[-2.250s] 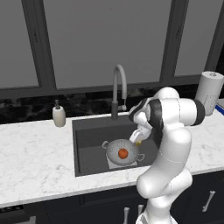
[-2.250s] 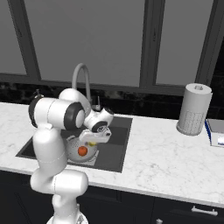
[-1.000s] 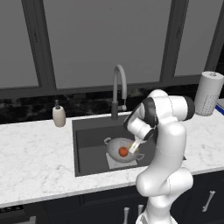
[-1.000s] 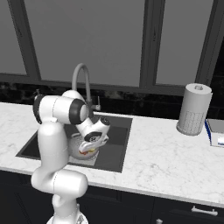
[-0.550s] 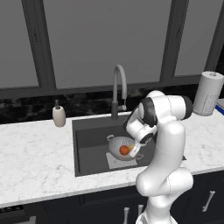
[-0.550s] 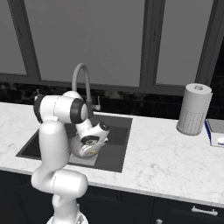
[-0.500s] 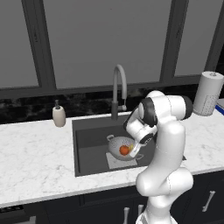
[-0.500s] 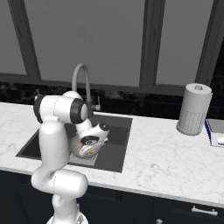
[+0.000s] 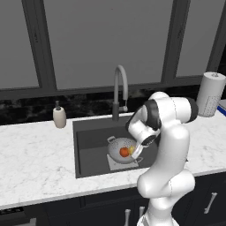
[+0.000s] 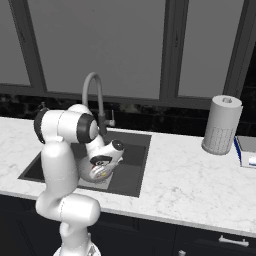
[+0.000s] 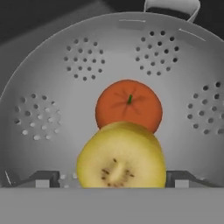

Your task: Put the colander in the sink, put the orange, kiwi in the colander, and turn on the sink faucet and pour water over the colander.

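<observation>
Claw (image 11: pixel 113 177) low in the colander (image 11: pixel 52 87). Its tips sit wide apart on either side of the kiwi (image 11: pixel 121 156); can't tell whether they touch the fruit, so grip state unclear. Kiwi is nearest the camera, seed-end facing it. Orange (image 11: pixel 128 106) right behind, touching or just overlapped by the kiwi. One loop handle shows at the far rim.

Left base view: colander (image 9: pixel 118 146) on the lighter patch of the sink (image 9: pixel 88 145) floor, orange (image 9: pixel 124 152) and kiwi (image 9: pixel 131 150) inside side by side. Faucet (image 9: pixel 119 90) behind the sink, soap bottle (image 9: pixel 59 116) on the worktop (image 9: pixel 31 154) to its left, paper towel roll (image 9: pixel 210 93) far right.
</observation>
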